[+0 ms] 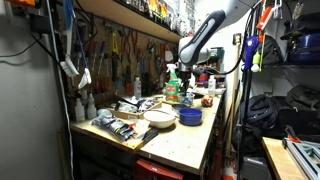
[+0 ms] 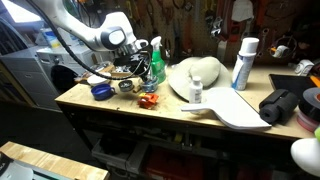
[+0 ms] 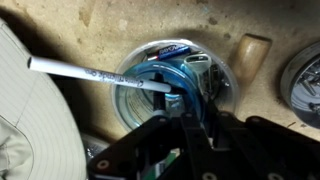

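My gripper hangs over a clear glass jar on the workbench. The jar holds a blue battery and a dark item. A white marker slants out over the jar's rim to the left. Its dark end reaches my fingertips, which look shut on it. In both exterior views the gripper is low over the cluttered back of the bench, next to a green spray bottle. The jar itself is hard to make out there.
A white cap lies beside the jar. A wooden piece and a round metal tin lie on the other side. On the bench are a blue bowl, an orange object, a white spray can, a white bowl and a black roll.
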Motion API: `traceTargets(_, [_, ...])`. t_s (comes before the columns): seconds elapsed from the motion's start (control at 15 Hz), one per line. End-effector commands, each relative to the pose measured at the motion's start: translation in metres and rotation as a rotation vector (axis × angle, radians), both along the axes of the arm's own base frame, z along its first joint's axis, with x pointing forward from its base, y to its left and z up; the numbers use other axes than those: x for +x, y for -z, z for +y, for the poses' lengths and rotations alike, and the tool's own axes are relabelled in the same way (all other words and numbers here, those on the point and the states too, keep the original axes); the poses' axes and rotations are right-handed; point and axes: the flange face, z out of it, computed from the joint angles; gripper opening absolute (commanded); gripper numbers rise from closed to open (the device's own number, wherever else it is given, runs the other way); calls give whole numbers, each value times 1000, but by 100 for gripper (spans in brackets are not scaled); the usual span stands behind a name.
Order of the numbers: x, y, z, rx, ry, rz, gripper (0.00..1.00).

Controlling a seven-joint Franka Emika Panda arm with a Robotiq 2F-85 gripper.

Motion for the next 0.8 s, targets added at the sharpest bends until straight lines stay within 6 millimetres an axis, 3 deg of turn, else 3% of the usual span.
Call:
traceTargets(0.0, [0,6,-2,-1,-10,22,3])
traceTargets(0.73, [4,-45,20,-193,-110,8,3])
